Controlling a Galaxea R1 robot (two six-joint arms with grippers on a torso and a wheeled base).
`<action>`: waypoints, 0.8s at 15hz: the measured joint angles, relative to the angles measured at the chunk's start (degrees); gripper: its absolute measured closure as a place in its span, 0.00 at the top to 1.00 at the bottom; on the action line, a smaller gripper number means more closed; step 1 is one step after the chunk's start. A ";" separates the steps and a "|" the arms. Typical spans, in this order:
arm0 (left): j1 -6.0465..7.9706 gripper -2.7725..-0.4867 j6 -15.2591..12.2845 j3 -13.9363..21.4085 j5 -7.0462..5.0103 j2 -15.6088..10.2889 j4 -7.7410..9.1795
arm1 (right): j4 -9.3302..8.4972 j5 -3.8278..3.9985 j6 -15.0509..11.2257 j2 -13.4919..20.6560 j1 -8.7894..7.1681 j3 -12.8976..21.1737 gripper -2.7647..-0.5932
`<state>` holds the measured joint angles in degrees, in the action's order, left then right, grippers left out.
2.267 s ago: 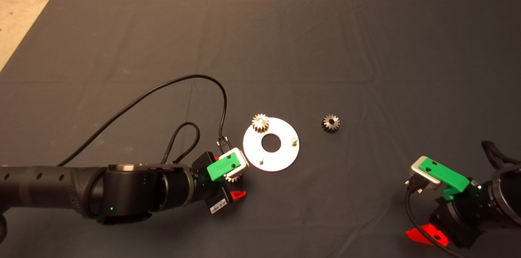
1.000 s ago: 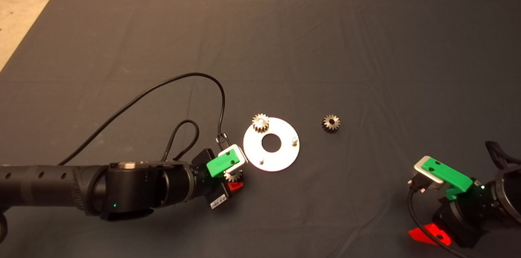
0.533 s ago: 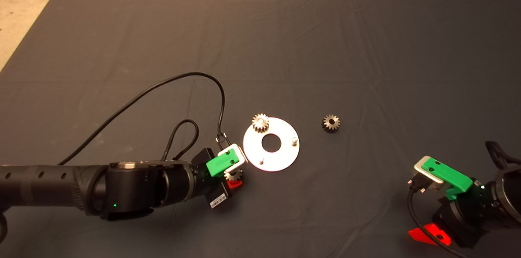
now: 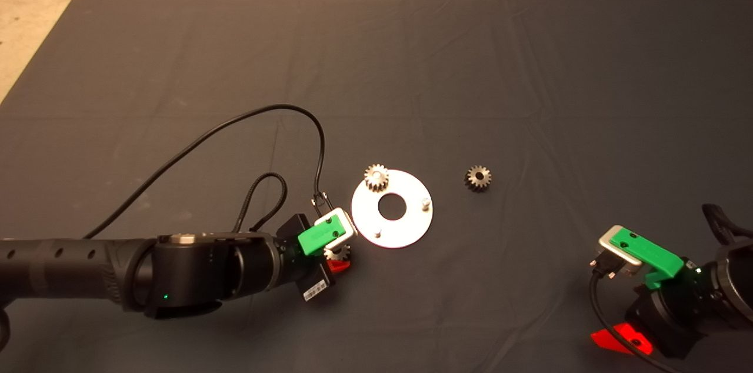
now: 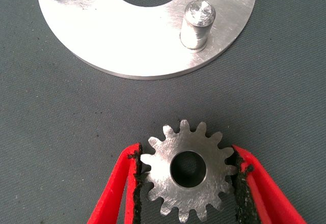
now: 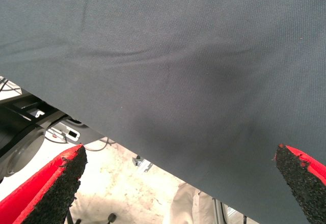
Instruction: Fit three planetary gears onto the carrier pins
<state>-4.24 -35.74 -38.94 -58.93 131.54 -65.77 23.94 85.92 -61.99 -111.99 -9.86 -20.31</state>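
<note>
The left gripper [image 5: 187, 180], reaching in low beside the round plate [image 4: 406, 229], clamps a planetary gear [image 5: 187, 169] flat between its pads, just short of the nearest carrier pin [image 5: 197, 24]. The right gripper [image 6: 178, 183] waits wide open, well away from the plate.

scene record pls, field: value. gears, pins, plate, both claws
plate: round silver carrier plate flat on the dark mat
gear on pin: one, at the plate's far rim
bare pins: two, near one, right one
gear in grasp: one, pinched flat between the left claw pads, beside the plate's near-left rim, off its pin
loose gear: one dark, on the mat right of the plate
right claw: open, empty, parked at the mat's near right edge
</note>
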 joint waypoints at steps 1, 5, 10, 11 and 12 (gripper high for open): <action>-0.02 0.18 0.00 0.10 0.00 -0.12 0.00 | 0.00 0.02 0.00 0.00 0.02 0.00 0.99; 0.02 0.13 0.00 2.10 -0.66 -0.34 0.17 | 0.00 0.00 0.00 0.11 0.02 0.00 0.99; 3.36 0.10 0.00 3.36 -1.02 0.52 3.36 | 0.00 0.00 0.00 0.43 0.00 0.00 0.99; 3.83 0.10 0.02 3.36 -1.27 1.29 5.02 | -0.02 0.00 0.00 0.43 0.02 0.00 0.99; 4.34 0.10 0.02 3.36 -1.32 1.96 6.45 | 0.00 -0.01 0.00 0.43 0.00 0.00 0.99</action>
<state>0.10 -35.72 -35.58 -60.25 133.50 -59.32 23.94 85.91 -61.99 -111.57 -9.86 -20.31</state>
